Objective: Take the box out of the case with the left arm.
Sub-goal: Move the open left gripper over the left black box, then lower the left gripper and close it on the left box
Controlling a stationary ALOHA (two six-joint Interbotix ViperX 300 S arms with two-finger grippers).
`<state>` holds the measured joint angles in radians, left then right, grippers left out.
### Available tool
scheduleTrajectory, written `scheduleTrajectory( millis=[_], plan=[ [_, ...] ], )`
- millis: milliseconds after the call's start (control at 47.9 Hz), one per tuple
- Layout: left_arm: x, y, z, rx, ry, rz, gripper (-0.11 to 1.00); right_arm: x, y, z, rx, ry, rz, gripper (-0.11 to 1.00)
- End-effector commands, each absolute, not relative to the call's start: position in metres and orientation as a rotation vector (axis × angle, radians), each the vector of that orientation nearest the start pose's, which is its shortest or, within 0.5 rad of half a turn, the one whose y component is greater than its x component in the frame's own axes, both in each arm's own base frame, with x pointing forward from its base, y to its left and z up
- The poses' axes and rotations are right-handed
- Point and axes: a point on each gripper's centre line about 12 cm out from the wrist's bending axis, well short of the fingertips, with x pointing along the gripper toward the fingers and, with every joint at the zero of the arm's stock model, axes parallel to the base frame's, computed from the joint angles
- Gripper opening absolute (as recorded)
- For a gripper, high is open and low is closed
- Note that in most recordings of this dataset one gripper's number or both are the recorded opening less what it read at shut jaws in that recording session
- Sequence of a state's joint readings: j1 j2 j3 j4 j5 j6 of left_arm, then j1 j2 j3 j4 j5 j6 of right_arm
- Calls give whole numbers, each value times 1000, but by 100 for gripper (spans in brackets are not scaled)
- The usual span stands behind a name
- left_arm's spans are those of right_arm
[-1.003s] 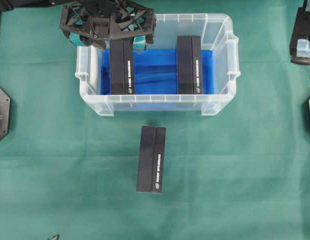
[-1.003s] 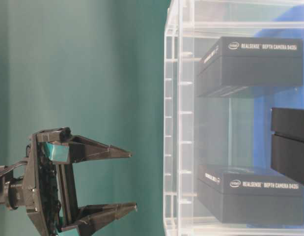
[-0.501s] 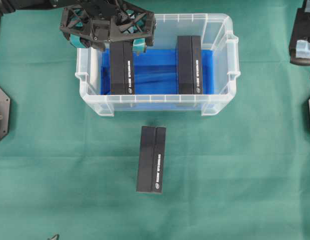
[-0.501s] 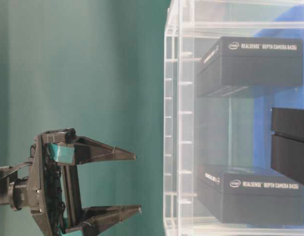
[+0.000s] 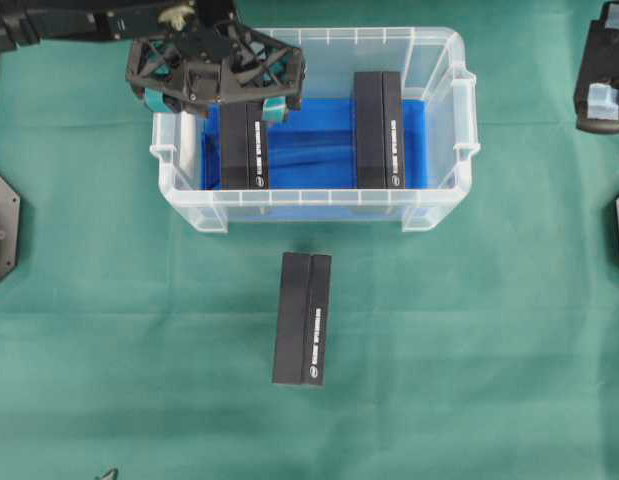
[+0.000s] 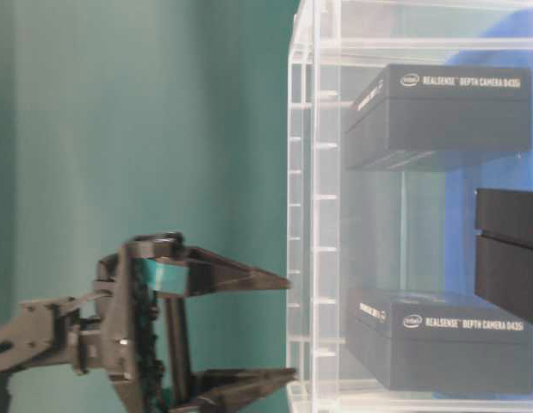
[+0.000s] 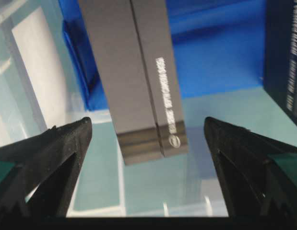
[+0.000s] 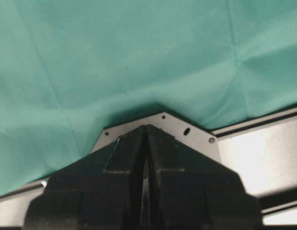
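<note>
The case (image 5: 314, 211) is a clear bin with a blue bottom, standing at the back middle of the green cloth. Two black boxes lie inside it: one at the left (image 5: 242, 150) and one at the right (image 5: 379, 130). My left gripper (image 5: 214, 105) is wide open and hovers over the far end of the left box, with its teal pads on either side. In the left wrist view the box (image 7: 138, 81) lies ahead between the open fingertips (image 7: 146, 129), untouched. In the table-level view the gripper (image 6: 283, 327) is at the case wall (image 6: 305, 215). My right gripper (image 8: 146, 132) is shut and empty.
A third black box (image 5: 302, 318) lies on the cloth in front of the case; it also shows in the table-level view (image 6: 511, 258). The right arm (image 5: 601, 95) rests at the far right edge. Black arm bases sit at both side edges.
My left gripper has moved toward the case and lower, over the left box, staying wide open. The boxes and the right arm have not moved.
</note>
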<state>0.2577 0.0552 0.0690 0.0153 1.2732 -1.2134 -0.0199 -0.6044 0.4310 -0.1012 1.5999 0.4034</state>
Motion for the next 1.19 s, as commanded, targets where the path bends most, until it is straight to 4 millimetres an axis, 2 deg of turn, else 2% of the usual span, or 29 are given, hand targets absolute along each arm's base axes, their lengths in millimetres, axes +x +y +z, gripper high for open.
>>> scheduleTrajectory(
  millis=[0,334,564,857,1170],
  plan=[
    [380,103,273,-1163,1057,1035,99,191,-16,347,276,1364,-384,1],
    [379,104,238,-1179,1043,1048,99,191,-16,346,276,1365,-384,1],
    [385,105,220,-1178,1049,1050,99,191,-16,347,276,1362,-383,1],
    [384,105,209,-1173,1064,1063,99,192,-16,347,277,1355,-382,1],
    [383,104,208,-1173,1070,1064,99,192,-16,347,277,1355,-382,1]
  ],
)
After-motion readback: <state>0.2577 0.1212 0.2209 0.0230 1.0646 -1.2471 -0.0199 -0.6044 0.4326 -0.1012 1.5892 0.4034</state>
